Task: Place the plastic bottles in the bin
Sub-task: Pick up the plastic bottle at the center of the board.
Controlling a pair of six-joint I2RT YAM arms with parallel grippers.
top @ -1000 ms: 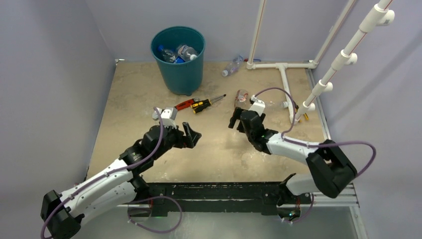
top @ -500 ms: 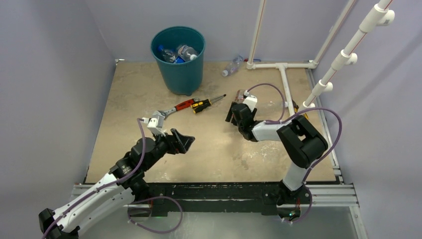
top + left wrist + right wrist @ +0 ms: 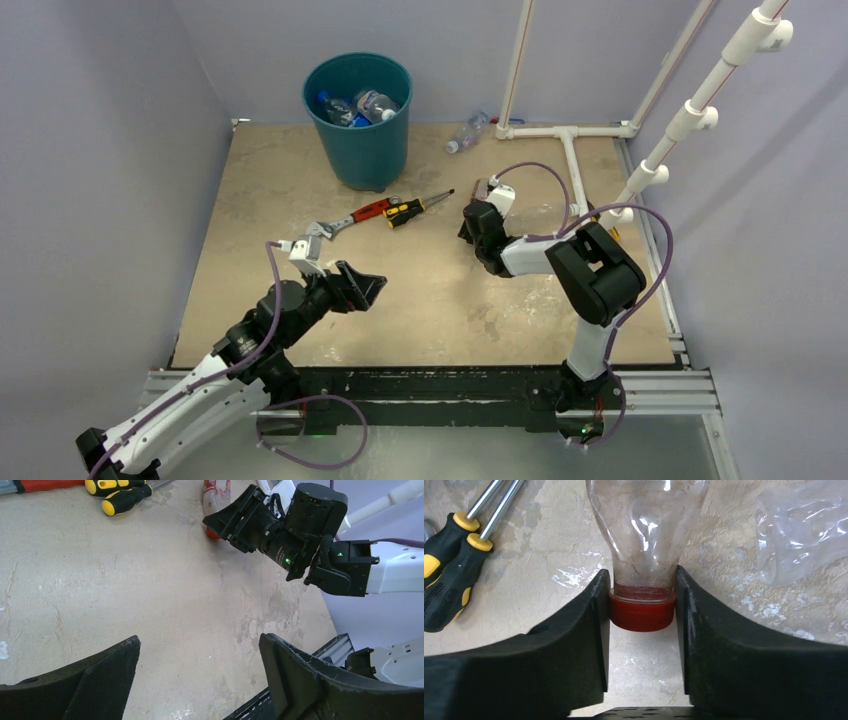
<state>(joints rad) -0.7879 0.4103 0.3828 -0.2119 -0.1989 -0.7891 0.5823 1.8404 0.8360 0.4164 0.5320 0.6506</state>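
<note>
Teal bin [image 3: 366,152], beyond my gaping, empty left pincer [image 3: 199,641], holds several bottles [image 3: 360,105]. The right wrist view shows my right pincer [image 3: 642,587] clamping a red-capped bottle [image 3: 645,525].

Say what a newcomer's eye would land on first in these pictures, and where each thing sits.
First, the right gripper, mid-table, pinching the red-capped neck of a clear bottle that lies on the table. Next, the teal bin at the far edge, with bottles already inside. The left gripper hangs open above the table, nearer the arms.
</note>
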